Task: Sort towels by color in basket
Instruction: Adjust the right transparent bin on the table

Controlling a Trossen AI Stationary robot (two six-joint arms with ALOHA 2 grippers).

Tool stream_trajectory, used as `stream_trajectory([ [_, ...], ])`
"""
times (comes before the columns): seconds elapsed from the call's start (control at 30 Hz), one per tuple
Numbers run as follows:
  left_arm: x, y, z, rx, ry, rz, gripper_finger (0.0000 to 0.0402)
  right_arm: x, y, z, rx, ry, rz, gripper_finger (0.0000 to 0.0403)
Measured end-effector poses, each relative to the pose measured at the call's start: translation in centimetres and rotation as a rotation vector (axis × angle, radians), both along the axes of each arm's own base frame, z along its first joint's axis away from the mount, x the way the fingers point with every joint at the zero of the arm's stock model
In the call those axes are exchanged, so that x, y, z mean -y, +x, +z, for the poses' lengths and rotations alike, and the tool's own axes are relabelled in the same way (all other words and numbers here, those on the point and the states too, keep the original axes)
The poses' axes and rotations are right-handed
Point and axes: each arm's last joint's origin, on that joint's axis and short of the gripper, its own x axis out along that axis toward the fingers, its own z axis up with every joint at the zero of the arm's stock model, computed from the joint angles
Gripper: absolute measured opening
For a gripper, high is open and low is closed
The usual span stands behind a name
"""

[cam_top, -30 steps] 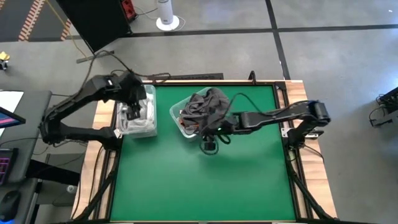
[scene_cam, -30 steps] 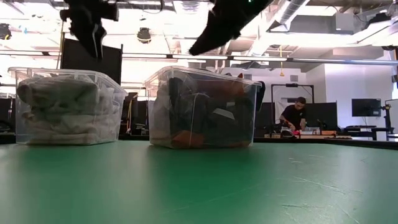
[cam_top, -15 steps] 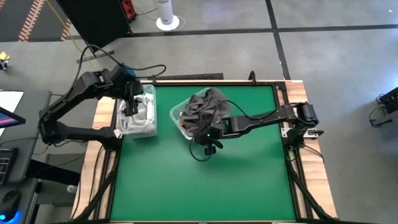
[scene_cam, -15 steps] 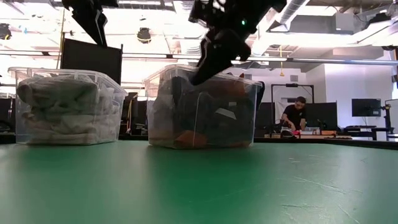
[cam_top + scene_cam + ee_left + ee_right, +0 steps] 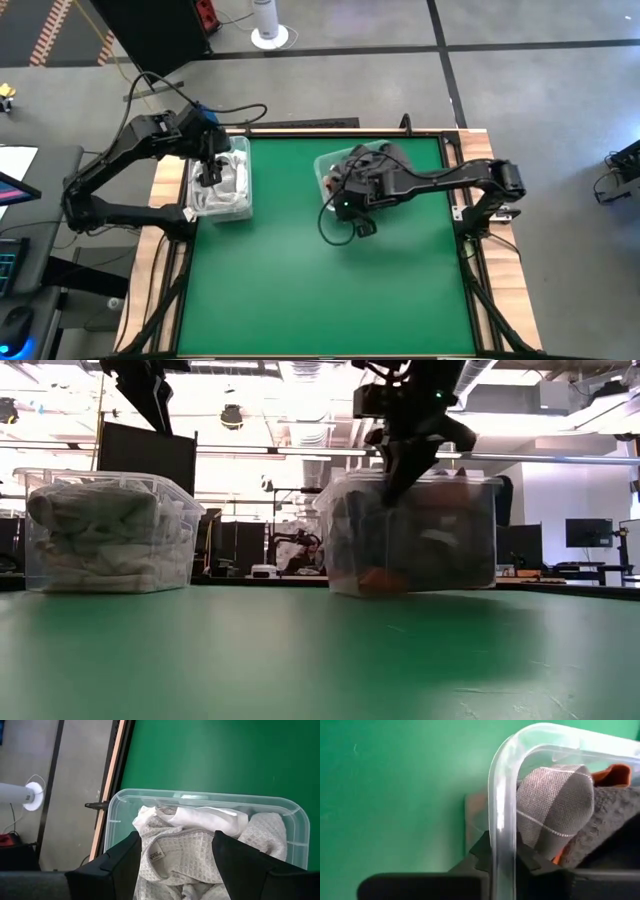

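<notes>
A clear bin (image 5: 420, 540) near the table's middle holds dark towels: a grey one with a white grid (image 5: 555, 805), a rust-orange one (image 5: 615, 772) and a dark grey one (image 5: 620, 815). My right gripper (image 5: 502, 862) is shut on this bin's rim. At the far left stands a second clear bin (image 5: 225, 195) with a light grey towel (image 5: 185, 855) and a white towel (image 5: 210, 817). My left gripper (image 5: 175, 865) hovers open above them, touching nothing. My right gripper pinches the dark-towel bin's clear rim (image 5: 502, 820) just beside a rounded corner, one finger inside the bin and one outside. The fingers come from above, pointing down (image 5: 395, 485). The bin stays upright; I cannot tell whether its base is on the table.
Bare green table (image 5: 330, 290) lies open across the whole near half. Raised wooden rails (image 5: 470, 250) border the left and right sides. Beyond the far edge the low view shows a room with equipment and monitors.
My right gripper has shut on the rim of the dark-towel bin and drawn the bin toward the table's right edge, still upright. My left gripper has risen a little above the light-towel bin and stays open.
</notes>
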Motion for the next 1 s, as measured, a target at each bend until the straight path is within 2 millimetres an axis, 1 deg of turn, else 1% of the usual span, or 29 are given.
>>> stream_trajectory([
  [0.1,0.0,0.0,0.0,0.000,0.001,0.000,0.0233,0.0,-0.2,0.3,-0.003,-0.020,0.046,0.0064],
  [0.2,0.0,0.0,0.0,0.001,0.000,0.001,0.0233,-0.6,0.0,0.2,-0.024,-0.067,0.172,0.0076],
  [0.27,0.0,0.0,0.0,0.002,0.000,0.003,0.0233,-1.0,0.1,0.1,-0.043,-0.092,0.258,0.0073],
  [0.43,0.0,0.0,0.0,-0.001,0.002,-0.003,0.0233,-1.9,0.1,0.1,-0.061,-0.114,0.391,0.0049],
  [0.57,0.0,0.0,0.0,-0.009,0.012,-0.022,0.0233,-2.8,-0.3,0.0,-0.143,-0.204,0.640,0.0048],
  [0.63,0.0,0.0,0.0,-0.010,0.013,-0.025,0.0233,-3.0,-0.4,0.0,-0.170,-0.249,0.733,0.0050],
  [0.87,0.0,0.0,0.0,-0.010,0.014,-0.025,0.0233,-2.2,-0.6,-0.1,-0.217,-0.281,0.795,0.0052],
  [1.0,0.0,0.0,0.0,-0.011,0.013,-0.025,0.0233,-1.8,-0.6,-0.1,-0.249,-0.327,0.899,0.0053],
])
